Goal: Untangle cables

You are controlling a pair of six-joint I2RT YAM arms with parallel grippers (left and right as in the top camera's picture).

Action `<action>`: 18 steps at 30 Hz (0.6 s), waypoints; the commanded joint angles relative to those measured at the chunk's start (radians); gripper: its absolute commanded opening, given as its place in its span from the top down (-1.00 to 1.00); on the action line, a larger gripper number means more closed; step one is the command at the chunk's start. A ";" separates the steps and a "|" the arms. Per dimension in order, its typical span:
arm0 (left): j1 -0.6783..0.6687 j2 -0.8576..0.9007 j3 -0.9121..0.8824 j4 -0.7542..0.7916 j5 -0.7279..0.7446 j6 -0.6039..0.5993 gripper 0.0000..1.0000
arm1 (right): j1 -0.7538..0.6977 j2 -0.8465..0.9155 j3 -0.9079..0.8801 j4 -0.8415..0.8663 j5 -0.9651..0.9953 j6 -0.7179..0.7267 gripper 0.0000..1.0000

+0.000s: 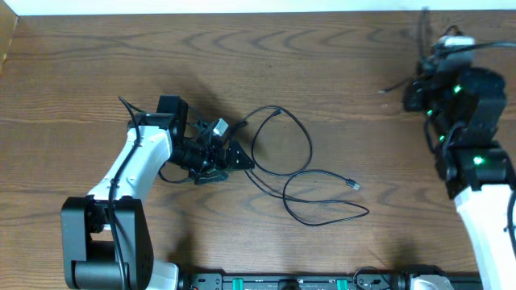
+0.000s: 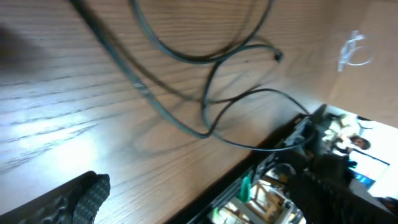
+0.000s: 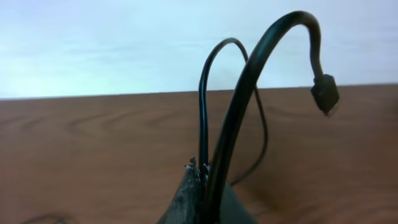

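Note:
Thin black cables point(image 1: 284, 157) lie in loose crossing loops on the wood table, with a small connector point(image 1: 353, 185) at the right end. They also show in the left wrist view point(image 2: 205, 93). My left gripper point(image 1: 234, 150) sits at the left edge of these loops, open, with nothing between its fingers. A small white piece point(image 1: 218, 126) on it is part of the gripper. My right gripper point(image 1: 415, 93), far right, is shut on a black cable point(image 3: 249, 81) that arches up from the jaws point(image 3: 204, 180) and ends in a dark connector point(image 3: 326, 93).
The table's front edge with a black rail of equipment point(image 1: 306, 282) runs along the bottom and shows in the left wrist view point(image 2: 280, 180). A loose cable end point(image 1: 393, 87) sticks out left of the right gripper. A pale wall stands behind the table point(image 3: 124, 43).

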 commanded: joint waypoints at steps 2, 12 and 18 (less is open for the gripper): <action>0.002 -0.005 -0.002 -0.005 -0.223 0.021 -1.00 | -0.118 0.077 0.092 0.020 0.021 -0.019 0.98; 0.002 -0.005 -0.002 0.018 -0.412 0.006 -1.00 | -0.313 0.306 0.328 0.034 -0.014 -0.069 0.99; 0.002 -0.005 -0.002 0.018 -0.500 0.006 -1.00 | -0.361 0.475 0.524 0.037 -0.035 -0.190 0.99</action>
